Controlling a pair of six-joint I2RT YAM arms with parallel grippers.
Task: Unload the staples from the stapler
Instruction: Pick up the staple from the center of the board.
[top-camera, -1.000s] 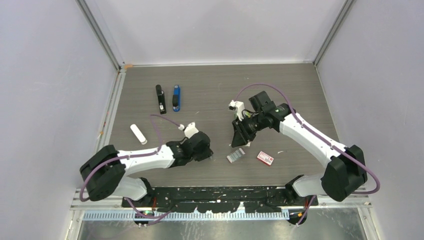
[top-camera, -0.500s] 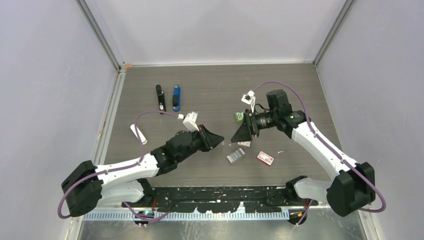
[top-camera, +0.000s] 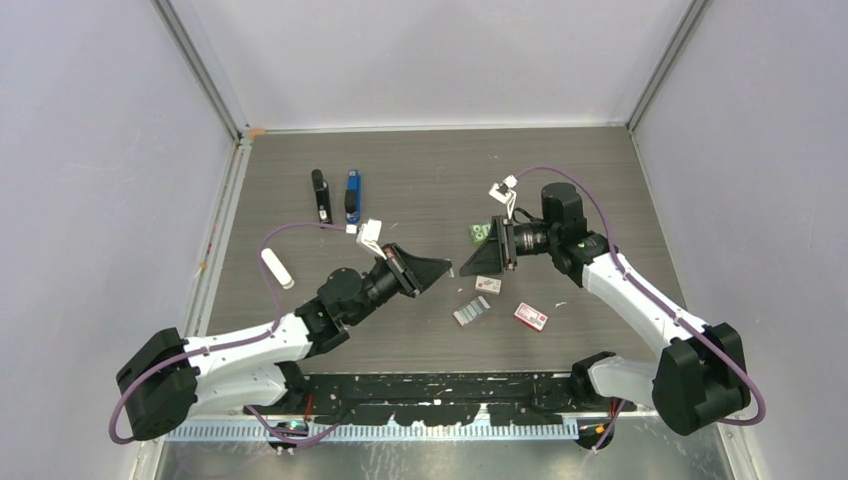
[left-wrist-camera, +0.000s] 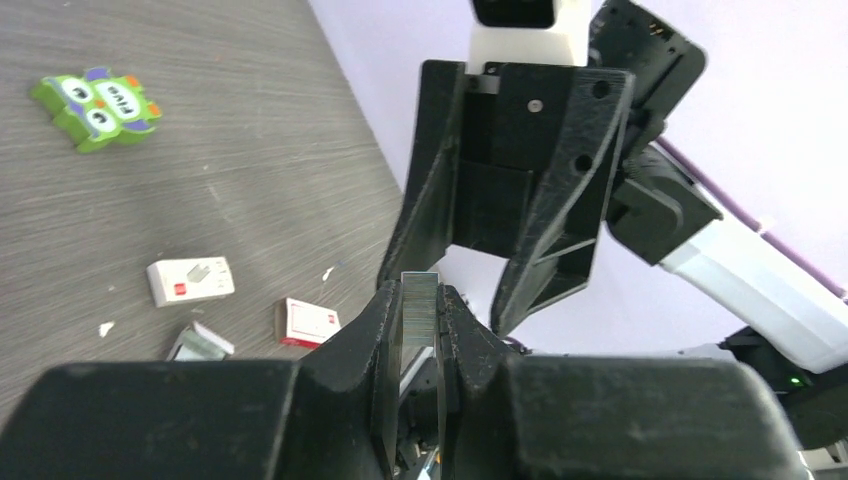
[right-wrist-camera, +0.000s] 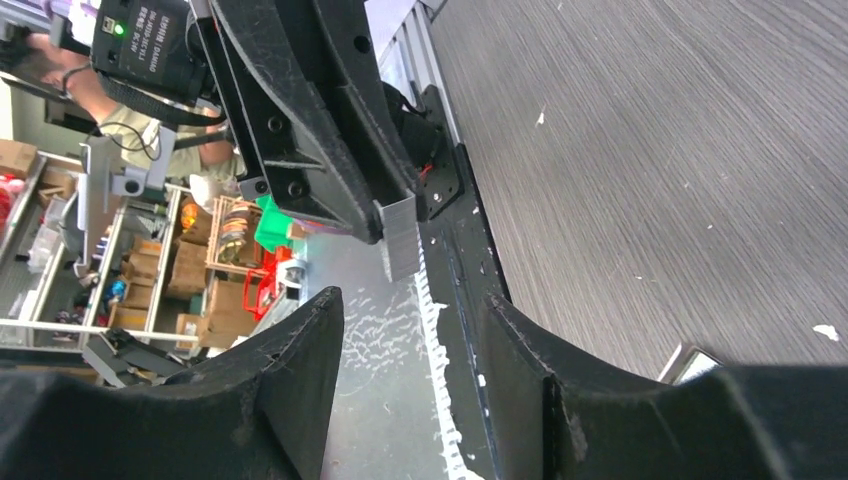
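We see the left gripper (top-camera: 438, 268) pinched narrow on a short, ribbed, silvery strip of staples (left-wrist-camera: 420, 303), held up off the grey wood-grain table (top-camera: 420, 170). Facing it tip to tip, the right gripper (top-camera: 468, 268) has its matte black, wedge-shaped jaws parted with nothing between them. The black stapler (top-camera: 320, 197) and the blue stapler (top-camera: 352, 195) lie side by side, well apart from both grippers.

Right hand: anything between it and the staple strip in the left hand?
Nothing, only air: the right wrist view shows the staple strip, pinched in the left hand, just beyond the open right hand.
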